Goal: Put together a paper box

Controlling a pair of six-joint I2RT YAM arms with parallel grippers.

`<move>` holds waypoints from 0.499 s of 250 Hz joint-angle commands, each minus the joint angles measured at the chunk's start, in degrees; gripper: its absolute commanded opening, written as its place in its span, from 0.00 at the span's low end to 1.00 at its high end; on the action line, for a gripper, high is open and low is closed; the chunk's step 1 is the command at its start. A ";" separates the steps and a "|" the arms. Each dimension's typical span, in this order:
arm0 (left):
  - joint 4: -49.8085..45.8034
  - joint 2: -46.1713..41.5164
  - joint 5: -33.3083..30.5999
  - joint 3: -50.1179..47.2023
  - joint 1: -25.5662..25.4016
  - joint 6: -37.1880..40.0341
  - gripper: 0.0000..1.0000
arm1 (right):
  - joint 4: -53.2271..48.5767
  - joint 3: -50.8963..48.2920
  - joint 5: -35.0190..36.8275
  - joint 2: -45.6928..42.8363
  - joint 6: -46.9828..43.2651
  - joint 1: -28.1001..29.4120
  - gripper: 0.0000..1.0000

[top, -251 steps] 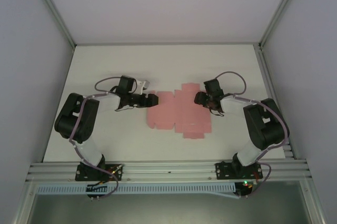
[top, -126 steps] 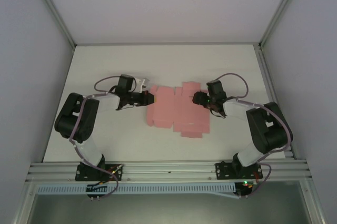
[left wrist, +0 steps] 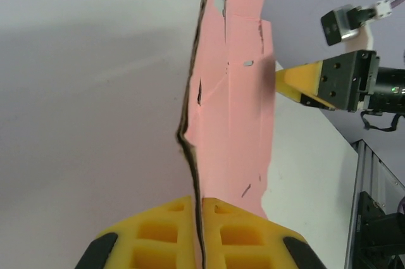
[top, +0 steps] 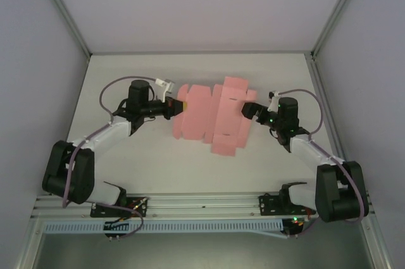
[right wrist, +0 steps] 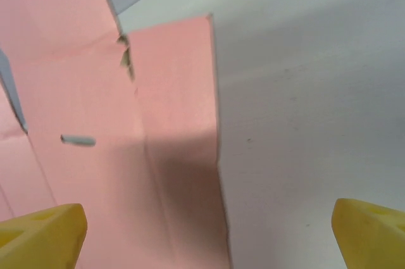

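Our left gripper [left wrist: 197, 202] pinches the paper box [top: 212, 117] at its left edge; right gripper [top: 247, 109] gapes wide at the right edge, open table [top: 126, 73] beyond.

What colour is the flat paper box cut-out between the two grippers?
The paper box is plain pale pink, clearest in the top external view.

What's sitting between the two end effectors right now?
The unfolded pink paper box fills that gap in the top view. The left end effector is shut on its left edge; the right end effector stands open at its right edge.
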 commanded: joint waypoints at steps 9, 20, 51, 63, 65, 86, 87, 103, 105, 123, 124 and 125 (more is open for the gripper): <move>1.49 -4.90 2.63 0.08 -0.31 2.06 0.00 | 6.20 -2.65 -10.67 -0.90 -2.13 -0.90 0.97; 1.92 -6.28 2.77 -0.24 -0.36 1.78 0.00 | 9.14 -3.85 -12.59 -0.68 -1.59 -1.16 0.95; 4.67 -9.76 3.22 -1.47 -0.36 -0.96 0.00 | 15.59 -6.43 -17.70 0.19 -1.21 -1.63 0.90; 5.24 -10.49 4.44 -1.61 -0.35 -1.52 0.00 | 18.59 -7.48 -18.44 0.47 -1.13 -1.67 0.90; 5.43 -10.63 4.82 -1.62 -0.35 -1.62 0.00 | 19.09 -7.64 -18.42 0.50 -1.08 -1.69 0.90; 6.37 -11.97 6.65 -1.96 -0.48 -2.21 0.00 | 20.13 -8.01 -17.35 0.81 -1.80 -1.82 0.90; 6.37 -12.04 6.70 -1.97 -0.46 -2.25 0.00 | 20.12 -8.00 -17.34 0.75 -1.90 -1.85 0.90; 6.09 -13.26 6.88 -1.99 -0.64 -1.88 0.00 | 20.12 -7.68 -17.10 0.89 -2.98 -2.11 0.91; 6.04 -13.45 6.90 -1.98 -0.62 -1.93 0.00 | 20.18 -7.69 -17.12 0.94 -3.08 -2.16 0.91; 6.28 -14.68 7.26 -2.13 -0.69 -2.16 0.00 | 21.45 -7.65 -17.55 1.30 -3.83 -2.24 0.91; 6.32 -14.76 7.32 -2.14 -0.70 -2.18 0.00 | 21.48 -7.60 -17.61 1.30 -3.84 -2.24 0.91; 6.35 -14.84 7.30 -2.15 -0.70 -2.20 0.00 | 21.54 -7.57 -17.60 1.35 -3.89 -2.23 0.91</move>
